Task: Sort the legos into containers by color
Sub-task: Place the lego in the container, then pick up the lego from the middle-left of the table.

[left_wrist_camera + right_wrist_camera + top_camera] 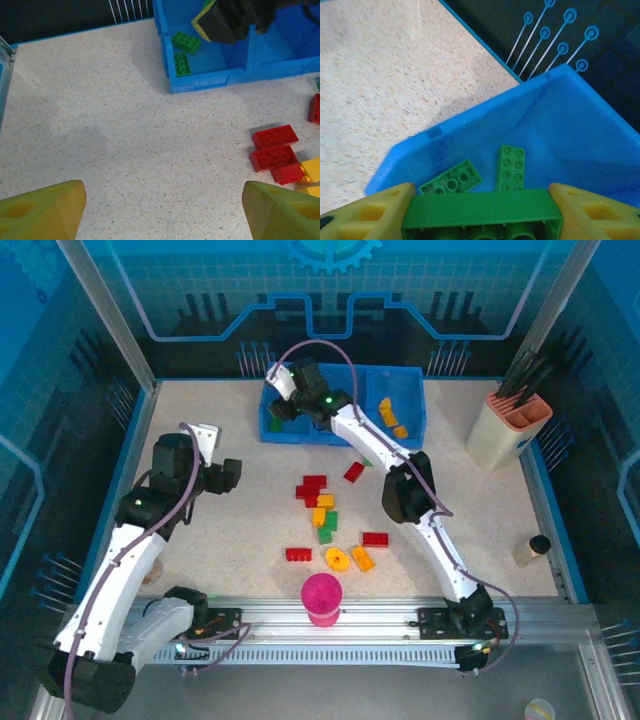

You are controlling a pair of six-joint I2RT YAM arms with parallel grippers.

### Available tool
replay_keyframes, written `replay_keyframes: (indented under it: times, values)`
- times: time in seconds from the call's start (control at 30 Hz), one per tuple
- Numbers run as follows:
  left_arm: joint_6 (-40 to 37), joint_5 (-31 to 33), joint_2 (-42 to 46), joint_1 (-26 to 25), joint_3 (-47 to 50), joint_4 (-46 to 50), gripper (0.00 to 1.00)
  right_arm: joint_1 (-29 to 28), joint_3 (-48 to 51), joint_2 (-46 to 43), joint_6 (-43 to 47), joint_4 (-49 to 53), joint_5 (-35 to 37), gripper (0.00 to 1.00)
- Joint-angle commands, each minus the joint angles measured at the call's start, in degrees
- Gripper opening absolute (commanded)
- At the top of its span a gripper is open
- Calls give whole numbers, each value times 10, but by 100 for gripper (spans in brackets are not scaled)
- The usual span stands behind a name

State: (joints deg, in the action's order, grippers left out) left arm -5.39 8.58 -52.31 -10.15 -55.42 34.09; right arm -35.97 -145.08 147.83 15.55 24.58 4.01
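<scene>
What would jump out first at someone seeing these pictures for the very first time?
The right arm's jaws hold a green brick over the left end of the blue tray, where two green bricks lie. Red, yellow and green bricks lie scattered at the middle of the table, with a magenta cup near the front edge.

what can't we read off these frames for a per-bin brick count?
Top view: blue tray middle compartment, mostly covered by the right arm.
Top view: left compartment contents, under the right gripper.
Right wrist view: held green brick, cut by the bottom edge.
Left wrist view: yellow bricks, cut by the right edge.
</scene>
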Motion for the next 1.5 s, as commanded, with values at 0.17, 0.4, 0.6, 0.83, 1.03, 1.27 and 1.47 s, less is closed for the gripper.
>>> replay_keyframes:
  times: [0.17, 0.4, 0.6, 0.83, 1.03, 1.27, 1.47]
  values:
    - [38, -65, -6, 5, 11, 20, 83, 8, -23, 60, 92, -70, 59, 49]
    - [66, -163, -13, 1, 33, 21, 85, 7, -9, 57, 94, -68, 44, 62]
    - [-32, -149, -61, -91, 8, 67, 89, 6, 58, -2, 83, -105, 20, 77]
    - [-131, -137, -72, -202, 65, 65, 87, 29, 148, -112, 35, -122, -36, 87]
    - [-187, -88, -117, -254, 83, 60, 87, 44, 248, -235, 19, -124, -76, 87]
    - [-219, -78, -203, -329, 87, 58, 86, 64, 372, -354, 12, -135, -79, 88]
    - [-214, -85, -264, -362, 87, 33, 85, 91, 452, -423, -11, -147, -64, 88]
